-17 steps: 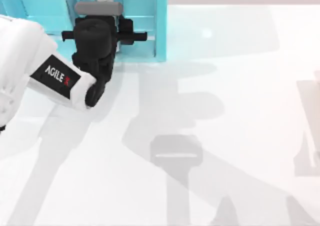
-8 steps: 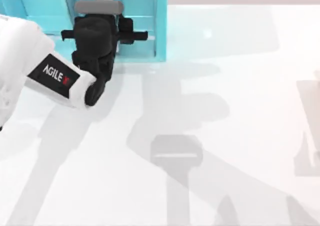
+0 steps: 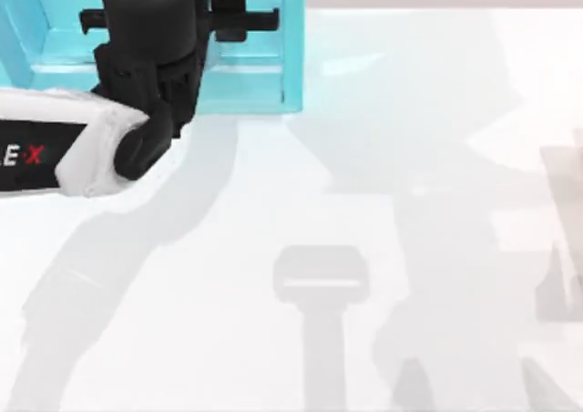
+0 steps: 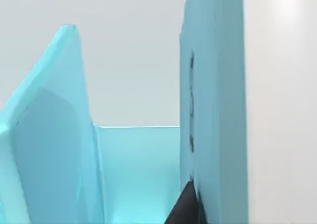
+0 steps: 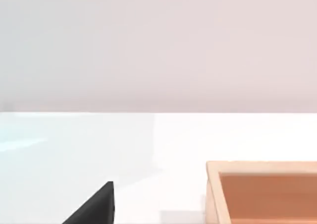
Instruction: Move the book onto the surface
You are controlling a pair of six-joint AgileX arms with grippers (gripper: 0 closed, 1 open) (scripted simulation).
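With my left pincer [image 3: 150, 20] deep in the shelf [image 3: 291, 56], its grip impossible to tell, and the book apparently hidden beneath it, a weak hold could snag the book on a wall or drop it short of the surface [image 3: 410, 111]; right arm parked.

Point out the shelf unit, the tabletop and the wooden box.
shelf unit [image 3: 293, 47]: top view, its right side wall.
tabletop [image 3: 273, 202]: top view, bare white patch.
wooden box [image 5: 262, 167]: right wrist view, its pale rim.
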